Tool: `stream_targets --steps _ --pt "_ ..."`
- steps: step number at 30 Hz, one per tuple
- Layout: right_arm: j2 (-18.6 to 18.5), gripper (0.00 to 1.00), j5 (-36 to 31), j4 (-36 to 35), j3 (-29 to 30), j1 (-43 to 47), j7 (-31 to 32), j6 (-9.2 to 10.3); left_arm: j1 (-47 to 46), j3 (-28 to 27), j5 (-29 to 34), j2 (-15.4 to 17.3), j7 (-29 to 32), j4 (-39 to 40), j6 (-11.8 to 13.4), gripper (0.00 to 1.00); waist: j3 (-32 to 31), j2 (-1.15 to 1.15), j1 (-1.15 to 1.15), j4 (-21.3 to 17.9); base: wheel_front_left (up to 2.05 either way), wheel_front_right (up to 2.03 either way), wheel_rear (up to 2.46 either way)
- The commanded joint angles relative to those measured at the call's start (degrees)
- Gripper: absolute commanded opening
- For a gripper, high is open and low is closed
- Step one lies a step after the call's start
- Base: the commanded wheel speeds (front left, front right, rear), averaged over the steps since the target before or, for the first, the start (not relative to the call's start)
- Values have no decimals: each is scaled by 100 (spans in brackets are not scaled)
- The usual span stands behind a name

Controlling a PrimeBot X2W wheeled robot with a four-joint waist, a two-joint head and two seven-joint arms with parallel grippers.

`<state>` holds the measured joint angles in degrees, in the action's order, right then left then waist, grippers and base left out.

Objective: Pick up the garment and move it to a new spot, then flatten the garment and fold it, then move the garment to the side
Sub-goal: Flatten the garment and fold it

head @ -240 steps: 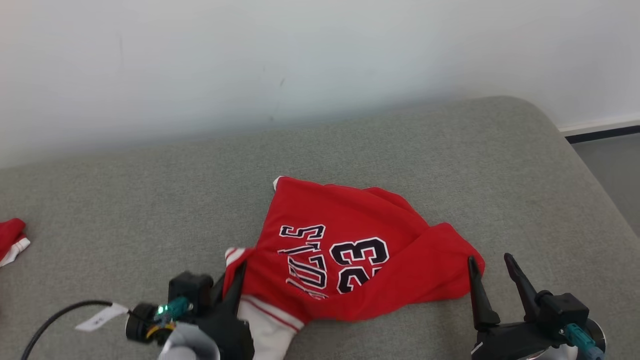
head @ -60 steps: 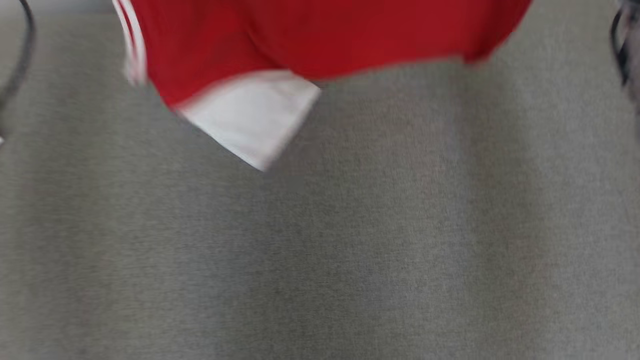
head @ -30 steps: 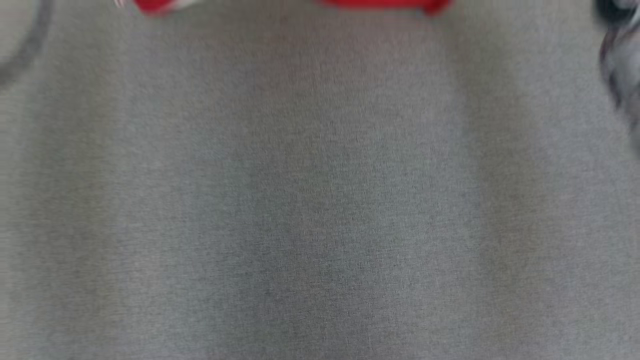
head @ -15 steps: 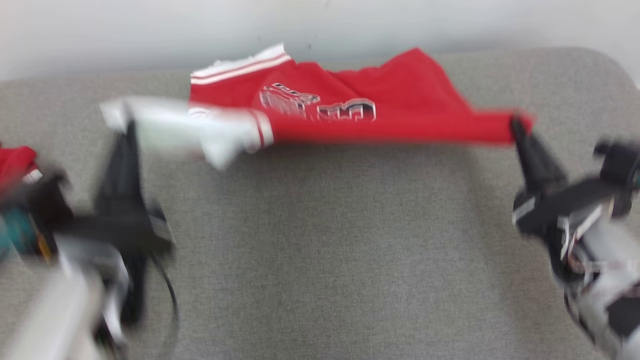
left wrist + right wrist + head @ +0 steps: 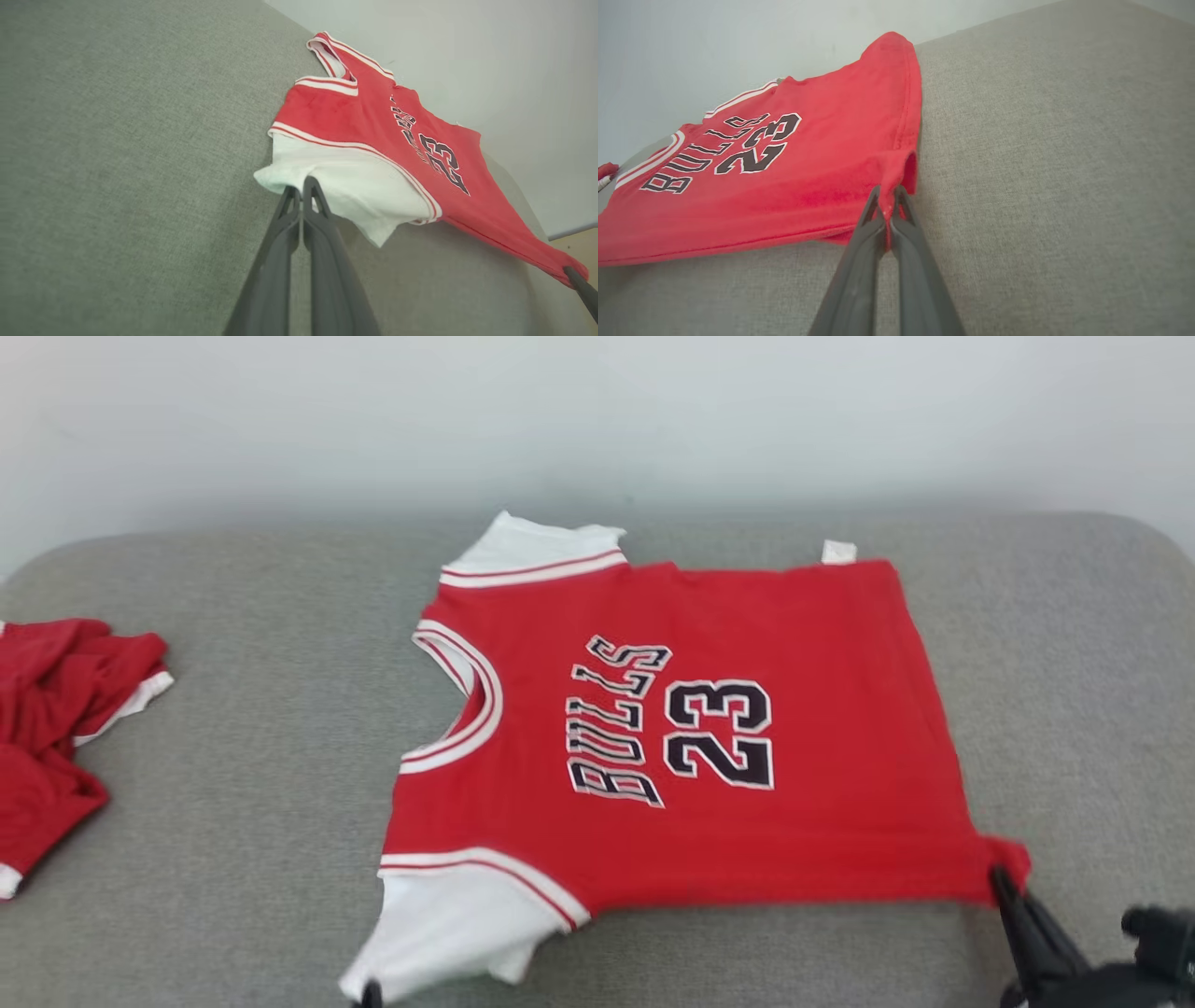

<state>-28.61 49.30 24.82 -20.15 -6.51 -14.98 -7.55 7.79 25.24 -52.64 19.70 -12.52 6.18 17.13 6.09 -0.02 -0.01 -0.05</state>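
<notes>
Red 23 jersey (image 5: 672,737) lay flat on cushion (image 5: 233,756); left end effector (image 5: 302,186) pinched sleeve (image 5: 345,182), right end effector (image 5: 887,193) pinched hem corner (image 5: 906,170).

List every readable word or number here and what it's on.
"BULLS": black letters on the red jersey.
"23": beside it, same jersey.
White tag at the jersey's far edge: too small to read.
Crumpled red garment at left: no text visible.
</notes>
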Motion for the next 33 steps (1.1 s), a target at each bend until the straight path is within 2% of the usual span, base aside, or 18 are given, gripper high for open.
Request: stream_targets --steps 1,9,17,21,24,29,33 --pt "138 0 -197 10 131 321 4 13 247 68 -82 -103 -55 -149 -42 0 -173 2 1 179 0 0 0" --pt "499 0 -707 -26 636 954 197 13 393 323 -24 -219 -57 -585 -158 0 -233 2 1 257 0 0 0" --pt "769 0 -1030 -423 1210 1054 443 13 -52 193 125 -47 -114 -485 -440 0 -342 2 1 174 0 0 0" --pt "804 0 -1099 -654 1398 892 650 13 -650 223 332 195 121 -417 -548 0 -353 2 1 78 0 0 0" --pt "833 0 -1178 -753 1415 689 845 13 -1252 309 412 232 439 -571 -633 0 -319 2 1 -33 0 0 0" --pt "903 0 -1310 -617 1307 48 1130 13 -2346 377 517 213 818 -1280 -897 0 -107 2 1 -269 0 0 0" --pt "984 0 -1428 -215 1140 -621 1332 13 -3169 431 514 141 1061 -2037 -1186 0 150 2 1 -427 0 0 0"
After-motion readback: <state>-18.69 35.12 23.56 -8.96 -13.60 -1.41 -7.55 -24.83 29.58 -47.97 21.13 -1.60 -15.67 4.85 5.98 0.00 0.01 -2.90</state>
